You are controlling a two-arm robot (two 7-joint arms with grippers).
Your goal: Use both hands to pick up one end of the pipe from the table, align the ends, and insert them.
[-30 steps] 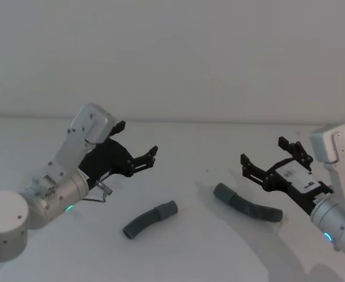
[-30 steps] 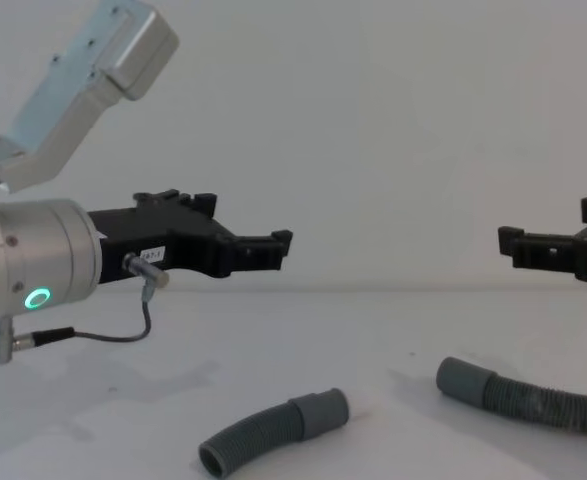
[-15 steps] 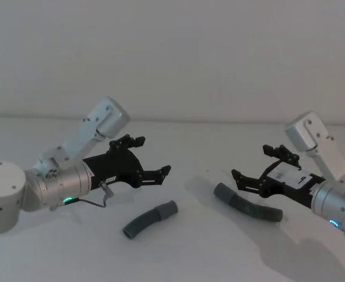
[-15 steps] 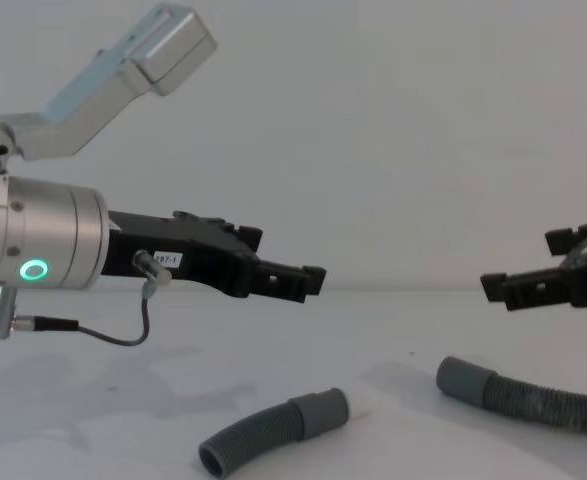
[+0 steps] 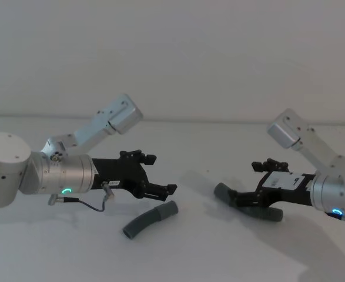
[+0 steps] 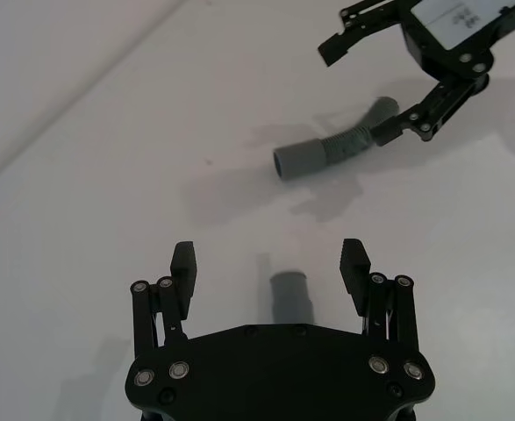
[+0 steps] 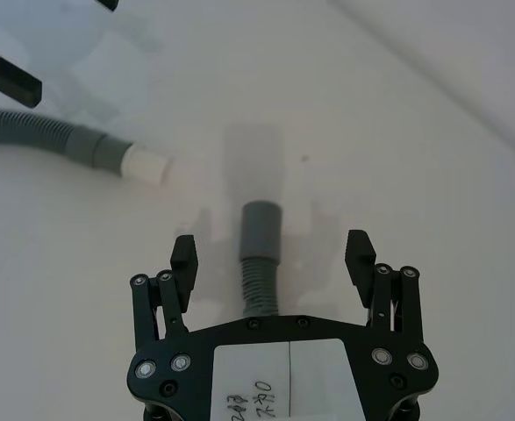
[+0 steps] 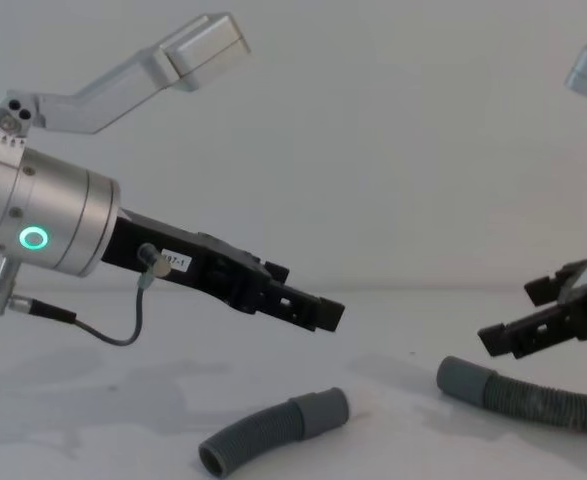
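Observation:
Two dark grey ribbed pipe pieces lie apart on the white table (image 5: pixel 190 258). The short curved piece (image 5: pixel 144 222) (image 8: pixel 258 435) points its cuff end (image 5: pixel 168 210) (image 8: pixel 320 412) (image 6: pixel 290 296) to the right. My left gripper (image 5: pixel 160 174) (image 8: pixel 308 295) (image 6: pixel 269 259) hovers open just above that cuff. The longer piece (image 5: pixel 259 210) (image 8: pixel 533 402) points its cuff end (image 5: pixel 221 191) (image 8: pixel 463 380) (image 7: pixel 261 228) to the left. My right gripper (image 5: pixel 245 184) (image 8: pixel 513 318) (image 7: pixel 272 248) is open, low over this piece, with the cuff between and below its fingers. Neither gripper touches a piece.
A plain pale wall rises behind the table. A thin cable (image 8: pixel 103 330) loops under my left wrist. The two cuffs lie roughly a hand-width apart with bare table (image 5: pixel 196 200) between them.
Both arms have swung down and inward. The left gripper dropped toward the short piece's cuff and the right gripper dropped over the longer piece's cuff. Both stayed open; the pipe pieces did not move.

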